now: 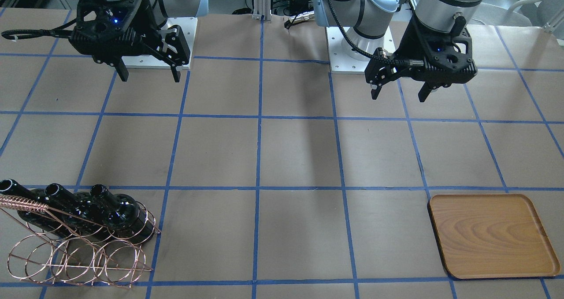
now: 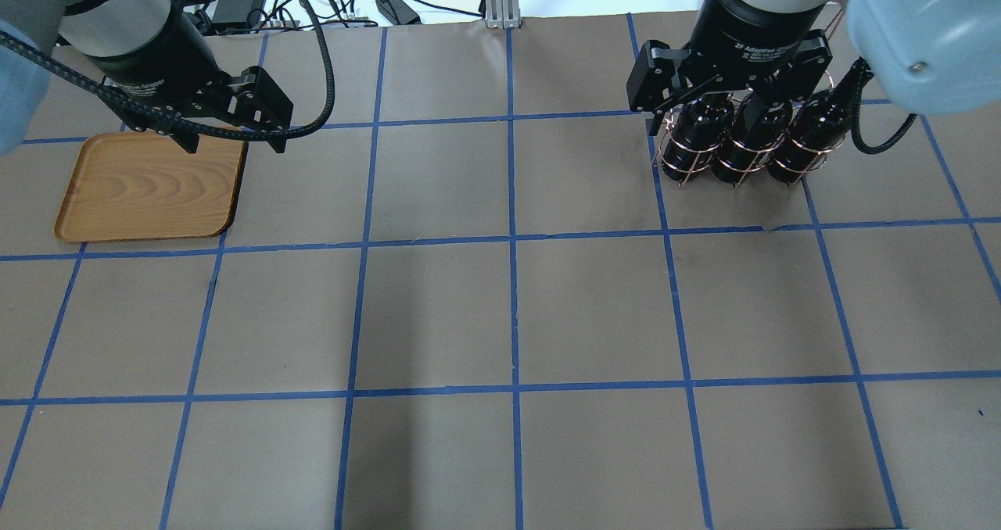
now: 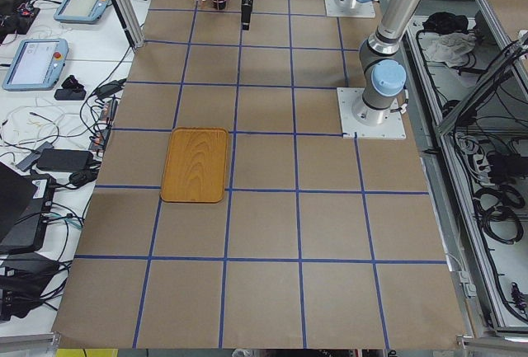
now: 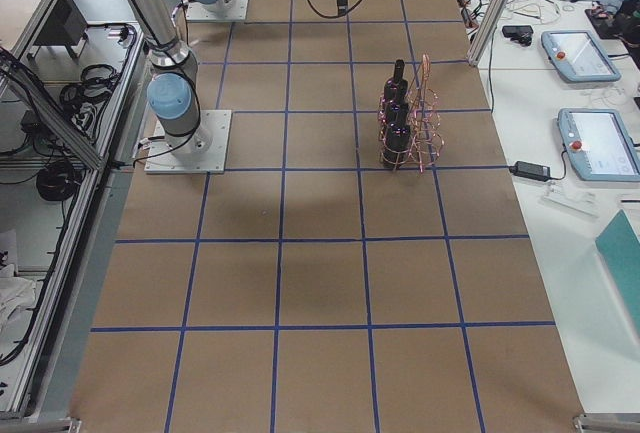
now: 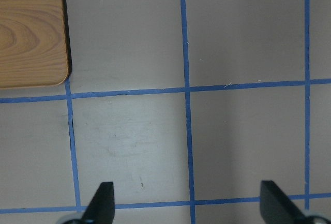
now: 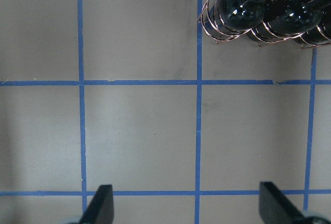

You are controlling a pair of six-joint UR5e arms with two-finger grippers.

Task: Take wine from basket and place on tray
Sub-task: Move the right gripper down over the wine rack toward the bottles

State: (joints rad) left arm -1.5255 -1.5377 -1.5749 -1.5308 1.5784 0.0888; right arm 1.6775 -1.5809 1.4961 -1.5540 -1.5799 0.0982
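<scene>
Three glossy dark wine bottles stand upright in a row in the copper wire basket, which also shows in the right side view. The honey-brown wooden tray lies empty at the other end of the table, and it shows in the overhead view too. My right gripper is open and empty, held high on the robot side of the basket. My left gripper is open and empty, held high on the robot side of the tray. The right wrist view shows the bottles at its top right.
The table is brown paper with a blue tape grid. Both arm bases are bolted at the robot's edge. Cables and devices lie on the side bench beyond the table edge.
</scene>
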